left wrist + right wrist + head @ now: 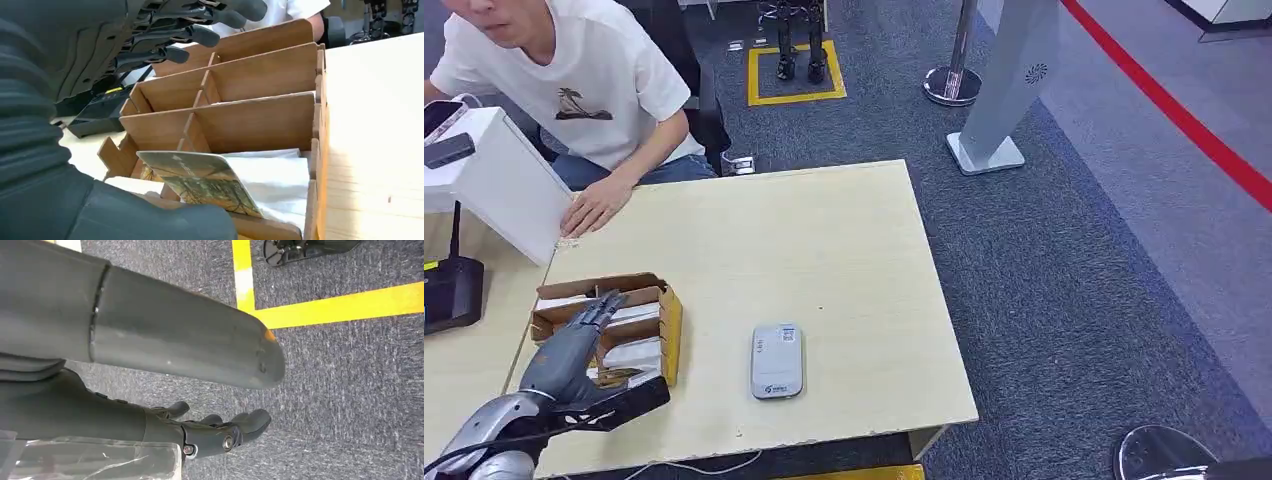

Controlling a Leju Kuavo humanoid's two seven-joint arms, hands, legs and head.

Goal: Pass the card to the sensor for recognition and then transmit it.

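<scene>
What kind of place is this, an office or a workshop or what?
Probably an indoor robot test or demo area. There is grey carpet marked with yellow floor tape, a stanchion base by a red line, and a pale wooden table where a person sits.

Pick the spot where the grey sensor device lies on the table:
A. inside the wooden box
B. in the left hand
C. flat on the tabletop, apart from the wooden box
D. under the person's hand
C: the grey sensor device lies flat on the bare table, clear of the wooden box.
</scene>
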